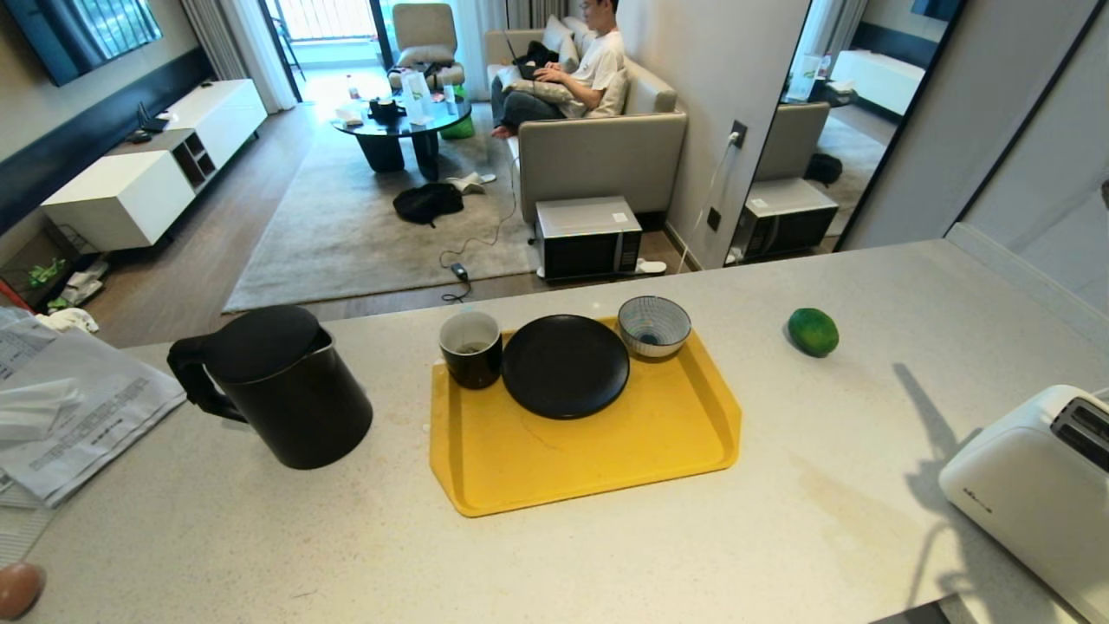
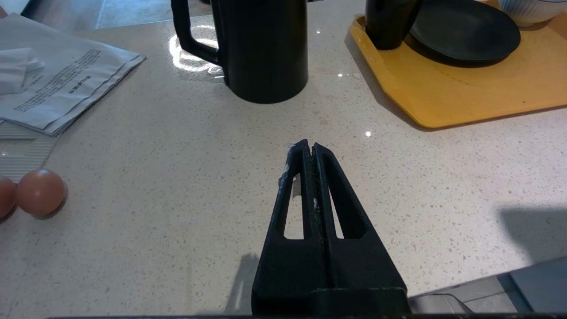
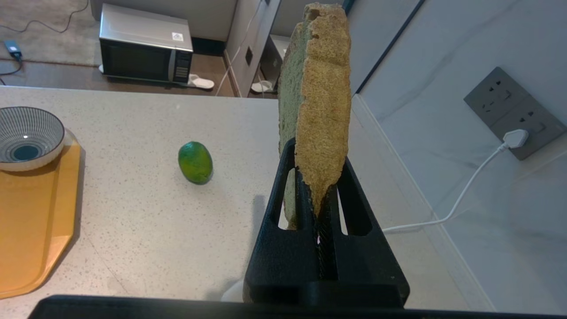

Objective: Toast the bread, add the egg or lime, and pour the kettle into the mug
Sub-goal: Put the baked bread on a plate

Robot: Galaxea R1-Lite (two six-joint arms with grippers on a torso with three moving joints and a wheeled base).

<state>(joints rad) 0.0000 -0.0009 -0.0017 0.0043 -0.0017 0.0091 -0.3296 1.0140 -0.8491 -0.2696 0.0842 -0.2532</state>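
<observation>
Pale green bread [image 3: 315,106] with an olive-brown crust stands on edge in the right end effector [image 3: 320,195], whose fingers are clamped on its lower crust — an upright hold that, in your assessment, suits lowering the slice into a toaster slot. You will find the white toaster [image 1: 1035,485] at the counter's [image 1: 606,555] right edge, well apart from the lime [image 1: 813,331], which lies alone on bare counter. Further out, the yellow tray [image 1: 589,459] carries the mug [image 1: 470,348], a black plate [image 1: 565,366] and a striped bowl [image 1: 654,326] — grouped, you may judge, for later serving. Left of the tray stands the kettle [image 1: 282,386]. The left end effector [image 2: 310,150] hangs over the counter near it with fingers pressed together, holding nothing. Brown eggs [image 2: 40,192] lie at the far left.
</observation>
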